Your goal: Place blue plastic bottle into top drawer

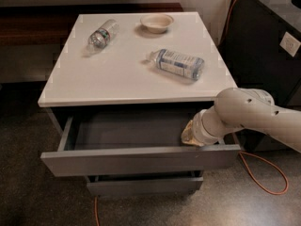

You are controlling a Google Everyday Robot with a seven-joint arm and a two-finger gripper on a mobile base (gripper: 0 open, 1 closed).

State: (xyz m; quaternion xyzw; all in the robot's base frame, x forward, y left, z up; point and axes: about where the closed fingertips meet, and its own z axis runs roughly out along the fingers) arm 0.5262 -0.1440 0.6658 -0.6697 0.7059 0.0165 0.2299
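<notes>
Worktop (117,86): white and square, sitting on a grey cabinet; it carries two bottles and a bowl.

Blue plastic bottle (178,63): lies on its side on the worktop, right of the middle and nearer the right edge than the left. Its white cap points toward the back left corner and its base toward the right edge. Nothing touches it, and it is well apart from the end effector.

Top drawer (141,160): pulled out under the front edge of the worktop, its grey inside in plain view. Only the end effector shows within it.

Arm (256,114): cream-white and thick. It enters from the right, past the front right corner, and slopes down and leftward. Its ringed wrist section sits just under the front edge, by that corner.

End effector (189,134): a tan tip at the end of the wrist, lowered into the right end of the top drawer, just behind the drawer front and beneath the front right corner. I cannot tell how far open it is. No object shows in its hold.

Slim bottle (102,34): clear, on its side, near the back left corner, lying at a slant.

Bowl (157,21): pale, upright, by the back edge, right of the middle.

Lower drawer (141,185): grey, standing slightly out below the top drawer.
</notes>
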